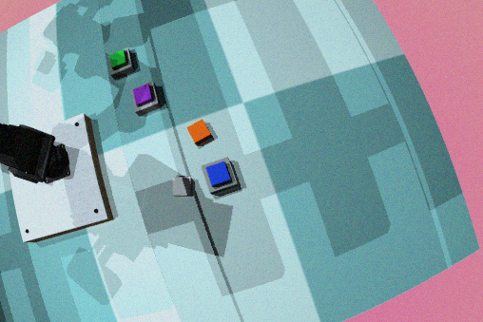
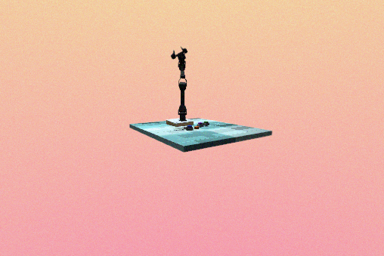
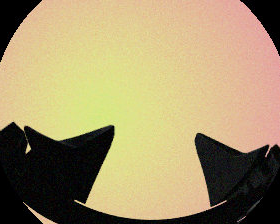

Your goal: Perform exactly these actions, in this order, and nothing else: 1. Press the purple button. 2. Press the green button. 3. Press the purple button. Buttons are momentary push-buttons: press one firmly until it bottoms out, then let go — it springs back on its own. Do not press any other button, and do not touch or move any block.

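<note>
The table (image 1: 333, 102) is a flat slab patterned in teal, pale blue and grey rectangles, matte in finish. On it sit square push-buttons, each a coloured cap in a grey housing: the green button (image 1: 118, 59) at about ten o'clock in the top view, the purple button (image 1: 143, 95) just beside it toward the centre, and a larger blue button (image 1: 219, 174) near the middle. An orange block (image 1: 199, 131) lies between the purple and blue buttons, apart from both; a small grey block (image 1: 181, 185) sits just beside the blue button at its nine o'clock. No writing can be read anywhere.

The arm (image 2: 182, 92) stands straight up from a white base plate (image 1: 71, 197) with dark corner screws — at nine o'clock in the top view. The gripper (image 3: 153, 156) points skyward, its dark wedge-shaped fingers spread wide with nothing between them.
</note>
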You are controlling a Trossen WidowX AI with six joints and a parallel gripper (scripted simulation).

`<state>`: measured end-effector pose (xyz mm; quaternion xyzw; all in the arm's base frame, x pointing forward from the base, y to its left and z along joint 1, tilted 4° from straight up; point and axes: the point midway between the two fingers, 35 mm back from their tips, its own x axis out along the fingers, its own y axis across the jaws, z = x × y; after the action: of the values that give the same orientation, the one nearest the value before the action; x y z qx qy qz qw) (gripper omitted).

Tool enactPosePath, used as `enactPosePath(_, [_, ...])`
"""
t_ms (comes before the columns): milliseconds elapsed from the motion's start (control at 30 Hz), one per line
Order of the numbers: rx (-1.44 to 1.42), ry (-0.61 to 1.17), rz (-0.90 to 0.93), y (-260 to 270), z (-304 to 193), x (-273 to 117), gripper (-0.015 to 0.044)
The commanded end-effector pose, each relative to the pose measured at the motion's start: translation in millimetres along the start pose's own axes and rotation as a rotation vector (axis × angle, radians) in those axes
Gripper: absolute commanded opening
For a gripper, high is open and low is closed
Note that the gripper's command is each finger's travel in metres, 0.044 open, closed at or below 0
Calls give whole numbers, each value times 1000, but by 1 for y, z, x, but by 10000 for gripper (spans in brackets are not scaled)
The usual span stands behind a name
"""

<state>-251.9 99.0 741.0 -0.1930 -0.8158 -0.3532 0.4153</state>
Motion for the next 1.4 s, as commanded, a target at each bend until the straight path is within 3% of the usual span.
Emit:
enactPosePath(0, [-13,-11,1,1,3,-1,400])
enactPosePath(300, [-585,-561,14,78,137,-72,400])
enactPosePath(667, [-1040,-1301,-127,192,222,-252,400])
enactPosePath(1033, [-1090,-2001,-411,249,193,-466,400])
enactPosePath(1367, [-702,-2490,-757,213,100,-643,400])
